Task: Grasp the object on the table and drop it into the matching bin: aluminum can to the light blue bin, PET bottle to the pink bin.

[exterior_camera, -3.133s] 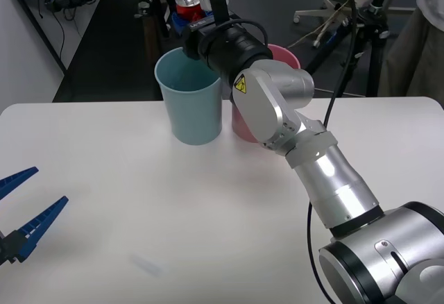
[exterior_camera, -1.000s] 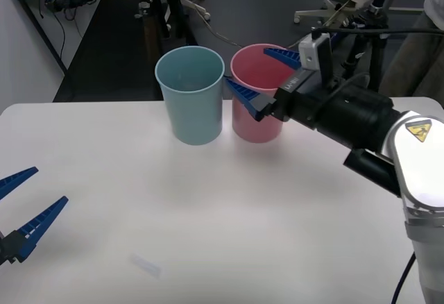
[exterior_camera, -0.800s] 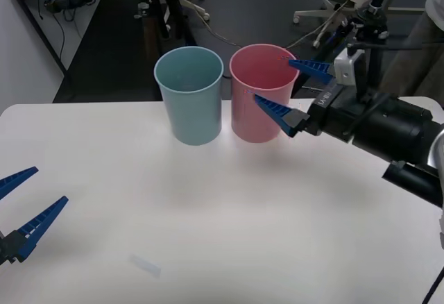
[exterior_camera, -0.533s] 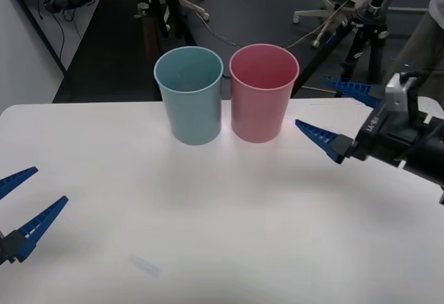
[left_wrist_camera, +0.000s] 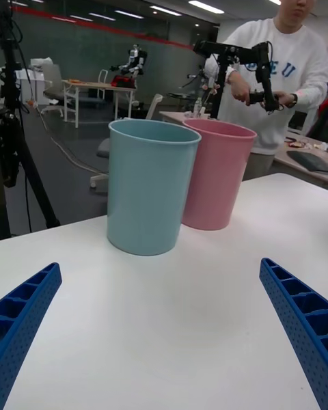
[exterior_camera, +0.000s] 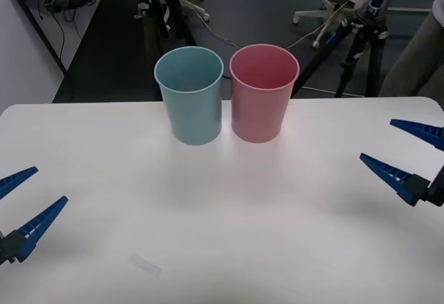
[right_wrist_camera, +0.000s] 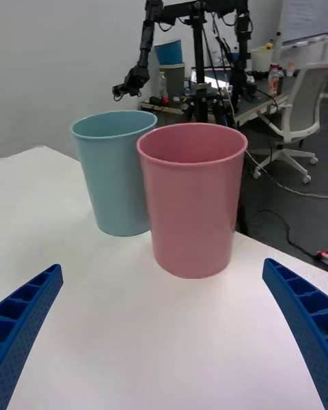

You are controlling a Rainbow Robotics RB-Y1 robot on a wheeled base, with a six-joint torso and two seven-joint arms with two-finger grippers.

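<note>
- Right pincer [exterior_camera: 409,157] hovers wide open over the bench's [exterior_camera: 222,248] right edge.
- Left pincer [exterior_camera: 21,203] open at the left edge.
- Light blue bin [exterior_camera: 189,94] stands just left of pink bin [exterior_camera: 263,91].

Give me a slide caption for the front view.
Light blue bin and pink bin side by side on the table, open grippers flanking.

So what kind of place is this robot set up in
Most likely a robotics lab or workshop. Beyond the white table with the light blue bin and pink bin stand a camera tripod, an office chair and another robot arm on a stand.
</note>
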